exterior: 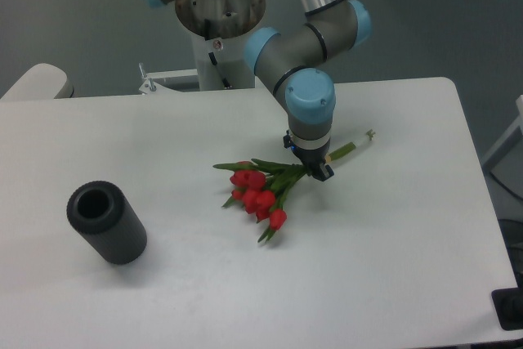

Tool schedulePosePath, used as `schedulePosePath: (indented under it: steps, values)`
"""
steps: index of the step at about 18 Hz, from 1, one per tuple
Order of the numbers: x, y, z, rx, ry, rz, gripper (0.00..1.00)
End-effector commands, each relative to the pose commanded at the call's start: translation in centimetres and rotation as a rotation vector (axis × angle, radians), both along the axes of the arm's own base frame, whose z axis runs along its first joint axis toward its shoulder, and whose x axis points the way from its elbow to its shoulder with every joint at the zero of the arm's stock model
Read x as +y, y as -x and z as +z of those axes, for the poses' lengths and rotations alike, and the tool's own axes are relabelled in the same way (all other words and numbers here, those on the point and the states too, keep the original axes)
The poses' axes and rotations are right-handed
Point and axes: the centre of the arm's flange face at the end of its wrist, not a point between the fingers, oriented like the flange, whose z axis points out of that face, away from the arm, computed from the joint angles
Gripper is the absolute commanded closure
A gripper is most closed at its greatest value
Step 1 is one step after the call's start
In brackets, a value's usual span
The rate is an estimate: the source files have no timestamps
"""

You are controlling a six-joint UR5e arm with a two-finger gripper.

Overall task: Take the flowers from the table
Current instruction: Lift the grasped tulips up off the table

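Camera view: gripper [315,171] sits on the flowers [263,191] stems; axis runs 2-to-8 o'clock across table [245,284]. Jaw state: cannot tell.

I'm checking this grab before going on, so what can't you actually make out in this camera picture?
- Pincer: the wrist above hides its fingertips, so how they meet the stems cannot be seen.
- Flowers: the middle of the stems is covered by the pincer; the blooms, leaves and stem parts on both sides of it show.
- Whether the flowers touch the table or are lifted: not clear from this angle.
- Dark grey cylinder: its inside is too dark to see.
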Motion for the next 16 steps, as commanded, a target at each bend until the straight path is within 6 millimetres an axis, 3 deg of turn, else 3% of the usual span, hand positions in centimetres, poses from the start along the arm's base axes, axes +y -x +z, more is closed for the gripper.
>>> schedulePosePath:
  steps: [4,7,12,16]
  values:
    - [4.3,1.5,7.5,-0.053,-0.275,-0.027,0.85]
    - [6.7,2.7,10.9,-0.116,-0.446,0.014,0.85]
    - [10.4,3.6,12.8,-0.269,-0.619,0.136,0.85]
    - [11.4,4.3,13.8,-0.342,-0.691,0.17,0.85]
